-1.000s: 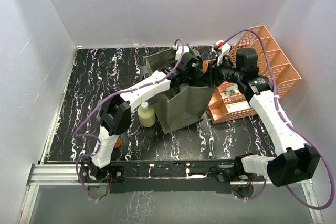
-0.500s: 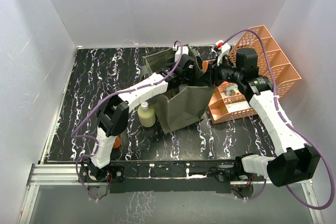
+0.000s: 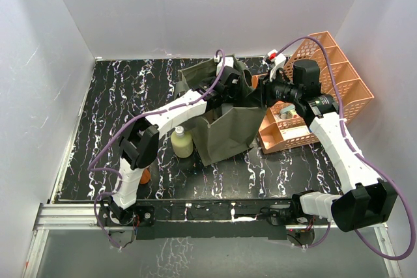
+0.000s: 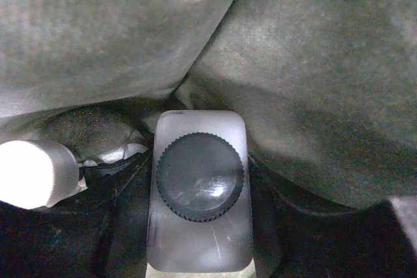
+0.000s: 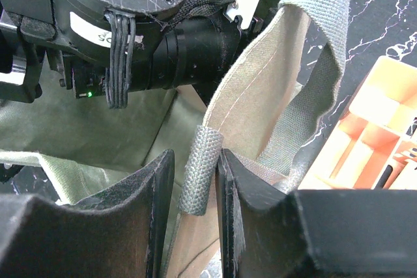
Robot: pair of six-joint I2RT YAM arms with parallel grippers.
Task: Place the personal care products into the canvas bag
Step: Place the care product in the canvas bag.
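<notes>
The bag (image 3: pixel 225 131) stands mid-table with its mouth up. The left arm (image 3: pixel 176 110) stretches across from its base and bends down into that mouth, so the wrist is hidden below the rim. The right arm comes in from the tray (image 3: pixel 326 83) side. The right gripper (image 5: pixel 194 190) is clamped on the strap (image 5: pixel 201 154), drawing that wall aside so the mouth gapes. Inside, the left wrist view looks straight down on a clear bottle (image 4: pixel 200 239). It stands upright on the bag floor, its long axis pointing at the camera and its black cap (image 4: pixel 200 176) centred. The left fingers are part open, one on each side of it. A white cap (image 4: pixel 29 174) pokes in just left of it. Outside, a yellow bottle (image 3: pixel 182 142) stands just beside the bag's left wall, nearer the left arm and probably the next pick. An orange one (image 3: pixel 145 176) sits by that arm's lower link.
</notes>
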